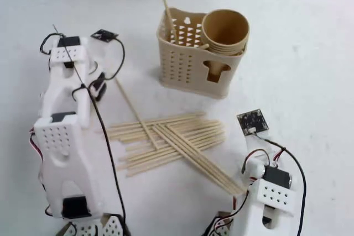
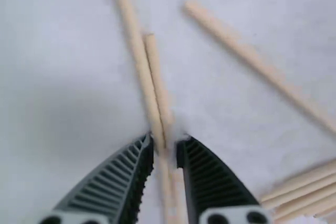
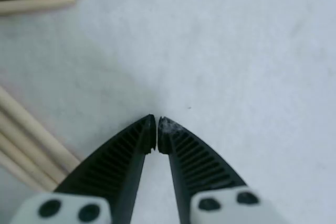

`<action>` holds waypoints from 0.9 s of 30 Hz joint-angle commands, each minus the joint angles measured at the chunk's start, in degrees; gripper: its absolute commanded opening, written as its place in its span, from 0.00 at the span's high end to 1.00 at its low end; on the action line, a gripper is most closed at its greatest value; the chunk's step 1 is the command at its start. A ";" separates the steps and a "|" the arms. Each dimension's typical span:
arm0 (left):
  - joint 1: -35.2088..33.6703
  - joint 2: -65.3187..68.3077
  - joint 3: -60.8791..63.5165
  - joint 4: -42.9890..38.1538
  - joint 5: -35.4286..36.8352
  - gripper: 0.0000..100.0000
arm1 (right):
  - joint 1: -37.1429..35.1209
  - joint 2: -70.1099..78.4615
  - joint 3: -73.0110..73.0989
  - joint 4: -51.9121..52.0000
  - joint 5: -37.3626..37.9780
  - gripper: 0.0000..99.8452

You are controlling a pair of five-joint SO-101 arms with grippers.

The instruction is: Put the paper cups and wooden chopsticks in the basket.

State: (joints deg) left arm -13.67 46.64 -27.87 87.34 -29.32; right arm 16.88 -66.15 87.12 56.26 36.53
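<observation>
- Chopsticks (image 1: 171, 136) lie in a loose heap on the white table (image 1: 310, 81), on the arms' side of the basket (image 1: 188, 70) and between the two arms.
- Paper cups (image 1: 225, 26), nested into one stack, already sit in the right end of the basket, their rims well above its wall.
- One lone stick (image 1: 167, 15) leans upright in the basket's left end.
- Left gripper (image 2: 164, 142) is down at the table by the heap's left side. Its jaws are clenched on two thin sticks (image 2: 137, 56) that lie side by side.
- From above, a slanted stick (image 1: 133, 109) runs from that gripper onto the heap and crosses the others.
- Right gripper (image 3: 157, 124) hangs over bare table just beside the heap's right end. Its jaws are pressed together with the tips touching and nothing between them.
</observation>
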 commanded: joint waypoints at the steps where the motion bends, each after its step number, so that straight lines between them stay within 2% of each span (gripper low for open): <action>1: 1.10 0.57 -0.44 1.23 -0.35 0.97 | 0.04 -0.48 -0.26 -0.66 0.35 0.98; 8: 1.63 -7.96 -0.53 1.23 2.90 0.98 | 0.04 -0.48 -0.26 -0.75 0.35 0.98; 17: 2.86 -34.51 -0.53 1.49 9.49 0.98 | 0.04 -0.48 -0.26 -0.75 0.35 0.98; 23: 10.77 -52.53 -0.53 -0.26 16.35 0.98 | 0.04 -0.48 -0.26 -0.75 0.35 0.98; 27: 19.12 -61.14 -0.44 -6.68 21.19 0.98 | 0.04 -0.48 -0.26 -0.75 0.35 0.98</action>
State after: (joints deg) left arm -0.22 -6.81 -27.16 85.76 -11.65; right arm 16.88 -66.15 87.12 56.26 36.53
